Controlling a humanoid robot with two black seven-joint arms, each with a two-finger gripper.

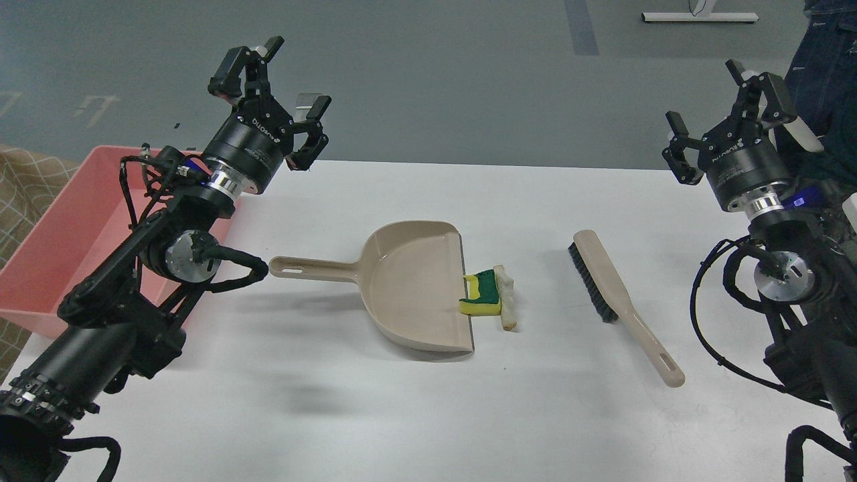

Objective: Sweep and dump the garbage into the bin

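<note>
Head view is showing the sweeping barely begun: the sponge and the bread slice are lying together on the white desk, touching the open lip of the beige dustpan, the sponge just overlapping that edge, neither yet inside the pan. The brush is lying untouched to their right, bristles facing them. The pink bin is sitting at the left end of the desk, and the part not hidden by the arm is showing no garbage in it. The left tool is hovering wide and holding nothing above the far edge near the bin; the right tool is likewise hanging wide and unloaded at the far right. Picking up brush and pan, sweeping, and dumping are all, by my judgement, remaining.
</note>
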